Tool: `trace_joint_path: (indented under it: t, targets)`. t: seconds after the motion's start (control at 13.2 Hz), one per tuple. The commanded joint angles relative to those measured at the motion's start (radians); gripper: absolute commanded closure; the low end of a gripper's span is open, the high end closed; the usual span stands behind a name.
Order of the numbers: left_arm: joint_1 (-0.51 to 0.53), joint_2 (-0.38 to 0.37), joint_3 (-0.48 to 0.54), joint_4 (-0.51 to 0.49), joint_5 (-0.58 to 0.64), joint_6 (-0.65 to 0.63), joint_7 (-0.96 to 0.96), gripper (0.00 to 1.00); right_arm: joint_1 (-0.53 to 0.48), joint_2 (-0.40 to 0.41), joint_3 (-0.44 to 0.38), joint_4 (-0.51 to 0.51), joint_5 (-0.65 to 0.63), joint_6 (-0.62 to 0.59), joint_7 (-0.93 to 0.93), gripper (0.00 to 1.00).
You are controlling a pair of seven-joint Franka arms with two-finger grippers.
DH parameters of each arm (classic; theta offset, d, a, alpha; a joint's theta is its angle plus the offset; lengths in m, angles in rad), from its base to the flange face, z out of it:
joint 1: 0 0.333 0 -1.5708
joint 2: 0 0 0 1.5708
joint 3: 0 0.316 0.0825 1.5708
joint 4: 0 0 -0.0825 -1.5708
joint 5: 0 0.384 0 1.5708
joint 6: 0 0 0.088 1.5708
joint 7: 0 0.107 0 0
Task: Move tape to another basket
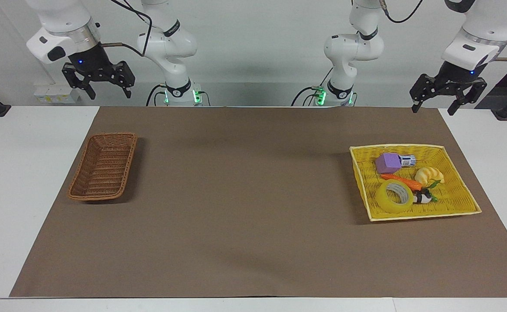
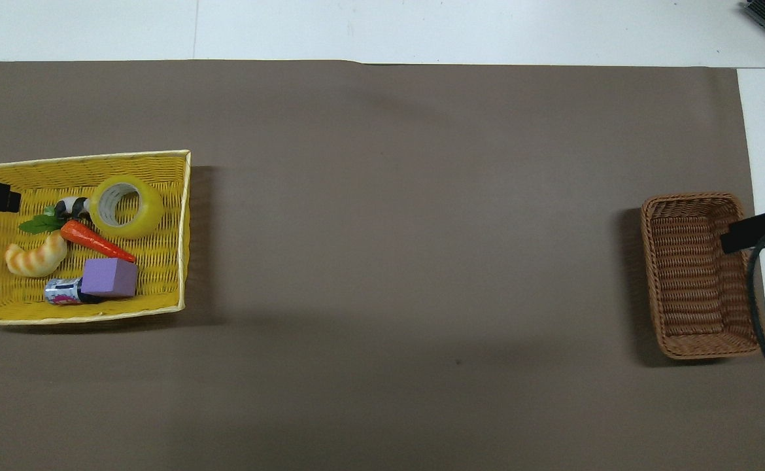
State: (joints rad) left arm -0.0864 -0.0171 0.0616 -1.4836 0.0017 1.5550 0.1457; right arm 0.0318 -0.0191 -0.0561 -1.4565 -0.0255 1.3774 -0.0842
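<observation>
Both tools raised, open; tape in yellow basket, untouched.

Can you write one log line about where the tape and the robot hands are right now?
tape: in yellow basket | brown basket: empty | left tool: open, raised, waiting | right tool: open, raised, waiting | step: not begun

Translucent yellow tape flat in the yellow basket; brown wicker basket well apart, empty.
</observation>
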Motion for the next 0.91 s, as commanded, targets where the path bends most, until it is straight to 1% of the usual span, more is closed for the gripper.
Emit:
trace_joint_path:
  t: [0.0,0.3,0.53,0.68,0.83]
  targets:
    - [-0.006,-0.012,0.004,-0.006,0.020,-0.013,-0.003,0.00,-0.009,-0.016,0.004,-0.015,0.005,0.008,-0.006,0.00]
    - [-0.012,-0.012,-0.008,-0.007,0.017,-0.016,-0.003,0.00,-0.007,-0.010,0.009,-0.009,0.012,0.015,-0.005,0.00]
    - [-0.006,-0.033,-0.002,-0.041,0.015,0.000,0.012,0.00,-0.006,-0.010,0.013,-0.005,0.015,0.015,-0.008,0.00]
    - [-0.004,-0.034,0.004,-0.044,0.014,0.017,0.011,0.00,-0.001,-0.013,0.013,-0.005,0.013,0.015,-0.012,0.00]
    - [0.005,-0.034,0.006,-0.072,0.012,0.048,0.012,0.00,-0.003,-0.013,0.013,-0.005,0.013,0.014,-0.012,0.00]
